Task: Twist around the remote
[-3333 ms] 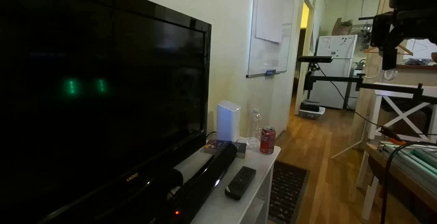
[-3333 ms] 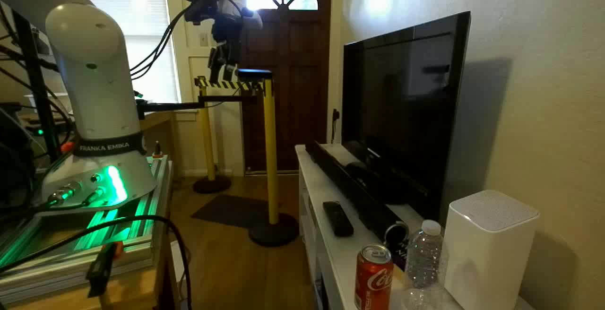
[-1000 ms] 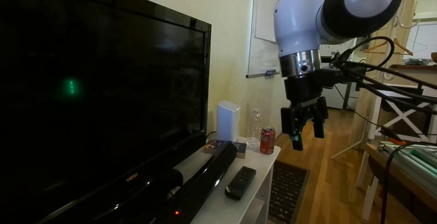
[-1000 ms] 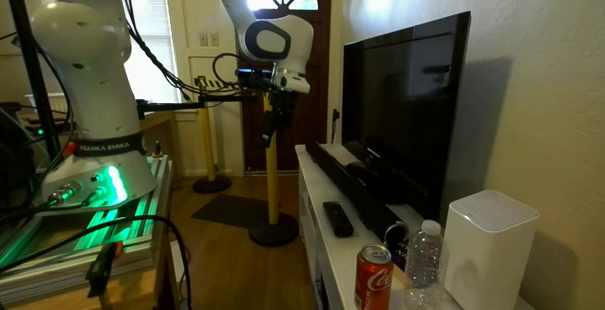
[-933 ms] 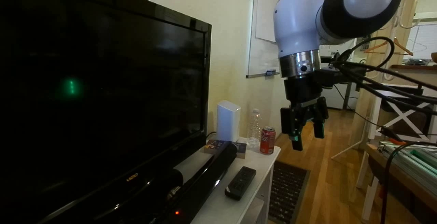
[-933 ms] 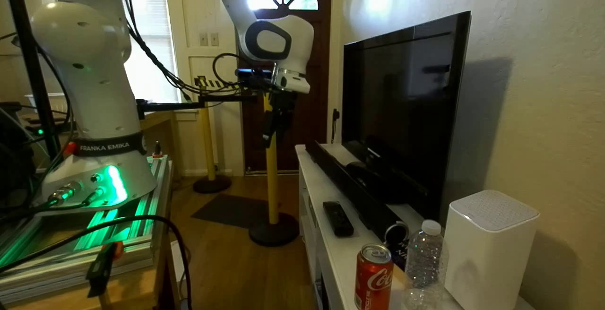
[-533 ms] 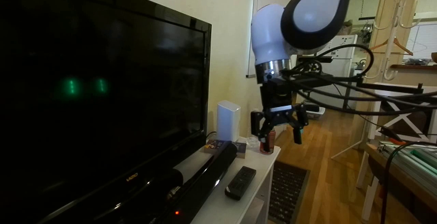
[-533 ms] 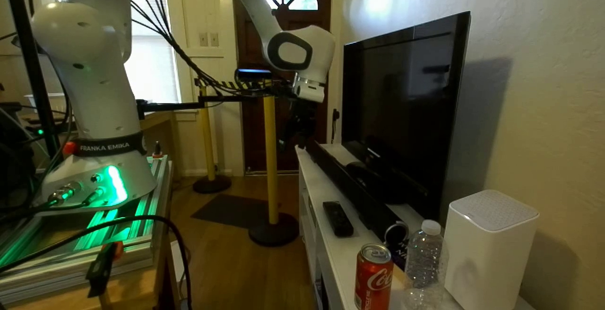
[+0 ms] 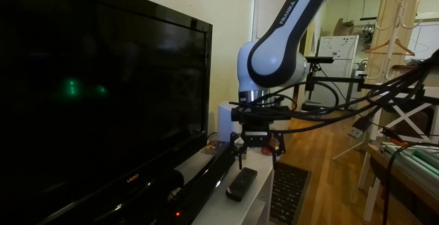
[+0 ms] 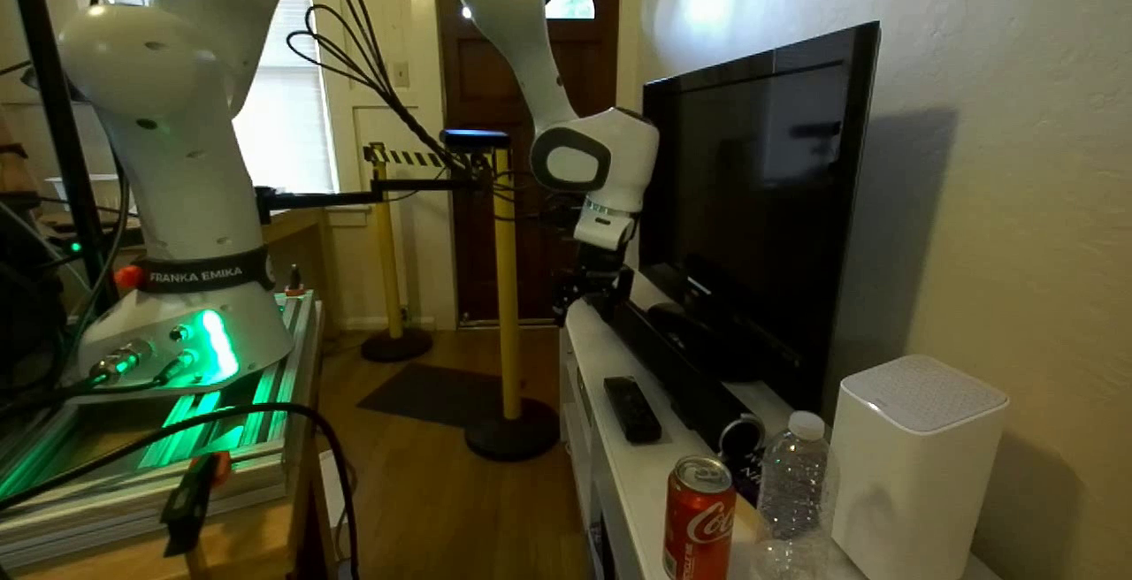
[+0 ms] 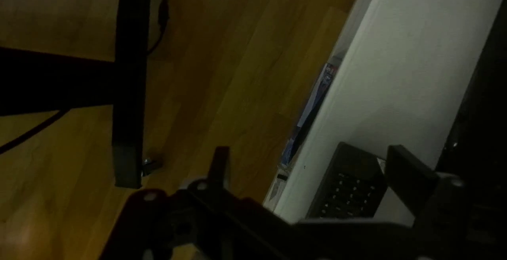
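Note:
The black remote [image 9: 241, 184] lies flat on the white stand in front of the soundbar; it also shows in an exterior view [image 10: 632, 408]. My gripper [image 9: 257, 165] hangs above the stand, pointing down, with its fingers spread wide and nothing between them. In an exterior view my gripper [image 10: 591, 304] is over the stand's far end. In the wrist view the remote [image 11: 344, 184] lies below the open gripper [image 11: 311, 153], nearer the right finger, which overlaps its edge. The gripper's body hides the remote's lower end there. The fingers do not appear to touch the remote.
The long black soundbar [image 10: 676, 363] and the TV [image 10: 761, 200] stand behind the remote. A red can [image 10: 699, 514], a clear bottle [image 10: 796, 483] and a white box [image 10: 920, 474] stand at one end. The white stand's front edge [image 11: 328, 113] drops to the floor.
The arm has come in over the stand and lowered, bringing the gripper down close above the remote. The fingers stay open. The remote has not moved.

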